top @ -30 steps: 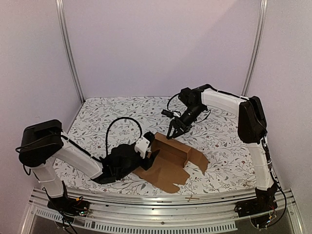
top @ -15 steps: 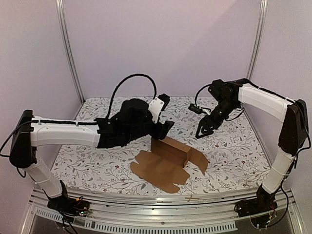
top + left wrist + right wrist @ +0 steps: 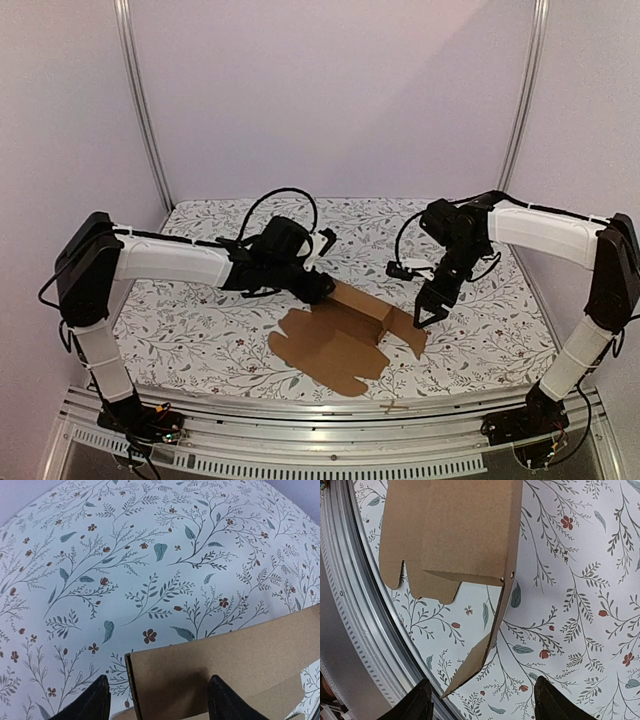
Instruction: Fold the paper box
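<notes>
**Both grippers open at box ends, box half-formed**

The box (image 3: 340, 340) sits on the floral cloth (image 3: 200, 330), centre of the table and toward the near edge. It is mostly a flat sheet. One raised wall (image 3: 358, 300) stands along its far side, and a right flap (image 3: 408, 332) angles off the end.

The left gripper (image 3: 157, 685) is spread wide and holds nothing. In the left wrist view the wall's left end and top edge sit between the two fingers (image 3: 95, 702). Whether either finger touches the cardboard can't be told. Likely reason for this spot: straddling the wall so that one close pinches it, either to keep it upright or to tip it over the base.

The right gripper (image 3: 482, 692) is also wide open and empty. From the top view it is just beside the right flap, pointing down. In the right wrist view the flap's lower tip lies between the fingers and nothing is pinched. It is probably staged there to catch or push that flap inward while the left side braces the wall.

Most folds are not yet done; only one wall is up. The risk is that thin cardboard slides on the cloth if pushed from one end only, which is probably why there is one arm at each end.
</notes>
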You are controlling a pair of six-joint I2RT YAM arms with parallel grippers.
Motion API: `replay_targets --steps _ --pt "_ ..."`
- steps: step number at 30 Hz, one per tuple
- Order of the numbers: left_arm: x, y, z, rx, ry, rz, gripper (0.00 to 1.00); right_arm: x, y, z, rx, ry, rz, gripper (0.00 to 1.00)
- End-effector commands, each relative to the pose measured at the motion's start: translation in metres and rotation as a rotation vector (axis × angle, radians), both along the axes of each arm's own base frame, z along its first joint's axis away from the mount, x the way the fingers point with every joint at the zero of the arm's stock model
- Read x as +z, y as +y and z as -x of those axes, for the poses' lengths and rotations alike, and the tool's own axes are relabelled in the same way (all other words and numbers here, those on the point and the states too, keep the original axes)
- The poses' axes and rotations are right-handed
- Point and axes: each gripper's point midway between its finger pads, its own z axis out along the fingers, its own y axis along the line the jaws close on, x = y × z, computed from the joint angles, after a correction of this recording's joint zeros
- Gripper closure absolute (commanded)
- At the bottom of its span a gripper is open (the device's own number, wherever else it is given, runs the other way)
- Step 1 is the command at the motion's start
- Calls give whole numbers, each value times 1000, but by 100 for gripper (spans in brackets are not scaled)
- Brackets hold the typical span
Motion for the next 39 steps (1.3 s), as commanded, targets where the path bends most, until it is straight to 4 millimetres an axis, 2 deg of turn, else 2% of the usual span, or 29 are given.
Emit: replay_targets --steps 1,6,8,12,17,18,21,26,30,33,35,36,39 --pt "-4 5 10 -1 32 46 35 -7 5 -7 41 -46 40 33" --pt "-19 19 17 27 50 24 37 -20 12 -12 61 -38 88 41" --pt "-16 20 16 42 33 48 38 -21 15 -15 63 -38 95 42" --pt "-21 34 17 108 41 36 38 -27 20 -21 72 -30 114 48" --pt "-10 55 24 191 38 74 39 -32 31 -40 68 -43 131 58" --pt "-8 59 26 204 39 81 39 -27 36 -47 67 -58 121 60" --pt "-3 73 36 237 50 114 40 -31 47 -61 66 -65 119 66" --pt "5 92 53 270 58 175 41 -36 69 -85 70 -88 94 70" --pt "21 106 62 272 40 158 41 -40 75 -94 82 -97 93 69" --pt "52 113 57 266 -24 137 36 -31 71 -89 101 -108 88 60" --pt "68 107 48 227 -40 129 31 -22 66 -81 113 -112 73 52" --pt "74 99 41 203 -40 117 30 -9 64 -79 113 -126 45 48" --pt "70 78 28 124 -9 57 28 14 57 -68 99 -106 -44 42"
